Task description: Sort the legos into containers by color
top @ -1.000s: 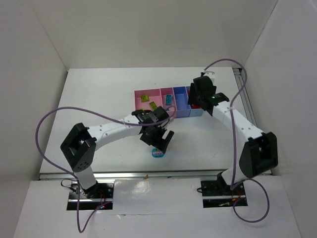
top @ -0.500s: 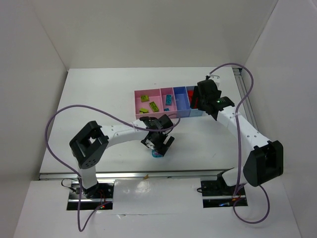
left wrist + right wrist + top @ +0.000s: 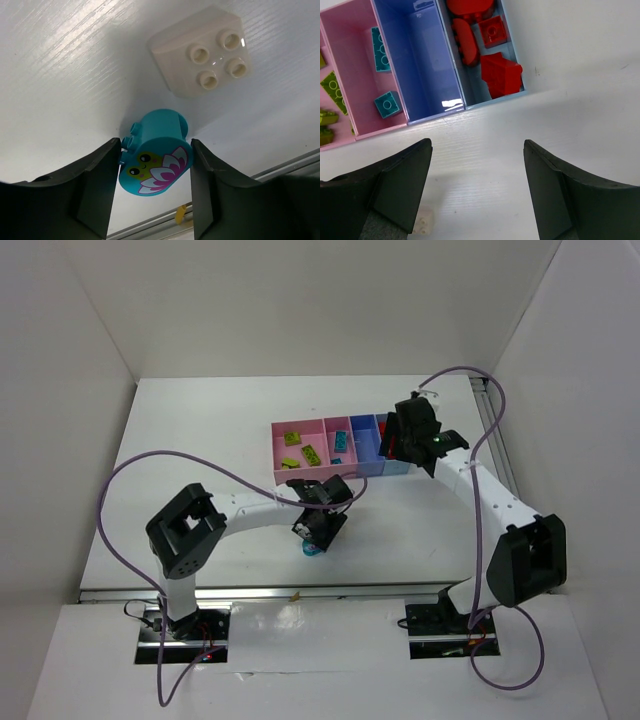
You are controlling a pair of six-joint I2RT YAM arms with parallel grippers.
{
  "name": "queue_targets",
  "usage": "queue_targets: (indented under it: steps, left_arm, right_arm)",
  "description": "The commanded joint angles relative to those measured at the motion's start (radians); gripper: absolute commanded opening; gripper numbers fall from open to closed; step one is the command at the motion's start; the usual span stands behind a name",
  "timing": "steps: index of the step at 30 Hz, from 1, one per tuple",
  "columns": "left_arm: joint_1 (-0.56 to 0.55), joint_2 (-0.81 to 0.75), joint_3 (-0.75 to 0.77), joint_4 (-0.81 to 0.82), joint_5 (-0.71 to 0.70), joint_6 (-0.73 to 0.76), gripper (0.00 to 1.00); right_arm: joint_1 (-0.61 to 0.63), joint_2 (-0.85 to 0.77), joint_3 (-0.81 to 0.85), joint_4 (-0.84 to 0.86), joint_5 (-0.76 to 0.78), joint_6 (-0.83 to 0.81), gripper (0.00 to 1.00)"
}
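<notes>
Glossy plastic teal brick (image 3: 155, 160) on a matt, finely streaked table (image 3: 60, 75).

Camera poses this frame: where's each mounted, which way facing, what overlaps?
Top external: above and behind the bases, looking down on the white table; both arms whole.
Left wrist: close over the table, facing a teal plastic brick with a pink flower pinched in the left gripper.
Right wrist: looking down on the row of plastic bins; open right gripper at bottom.
Shared: top and right wrist both show the bins.
</notes>
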Motion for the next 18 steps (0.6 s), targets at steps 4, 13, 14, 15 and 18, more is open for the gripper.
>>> queue_targets:
  steps: [4,13,14,15,18]
  left_arm:
    - [-0.004,-0.020,0.042,-0.059,-0.028,-0.003,0.28]
    - [0.068,-0.083,0.254,-0.200,-0.017,-0.031,0.25]
    - [0.082,-0.083,0.288,-0.209,-0.008,-0.041,0.25]
    - [0.111,-0.070,0.327,-0.232,-0.008,-0.041,0.25]
    - [0.171,-0.002,0.485,-0.251,-0.008,-0.064,0.23]
  right_arm:
    - [-0.005,0.011,0.054,0.002,-0.006,0.011,0.81]
    - [-0.036,-0.035,0.064,-0.007,-0.006,0.011,0.80]
    - [-0.050,-0.035,0.064,-0.007,-0.006,0.011,0.80]
    - [-0.065,-0.060,0.064,-0.007,-0.006,0.011,0.80]
    - [-0.090,-0.086,0.045,-0.007,-0.006,0.011,0.80]
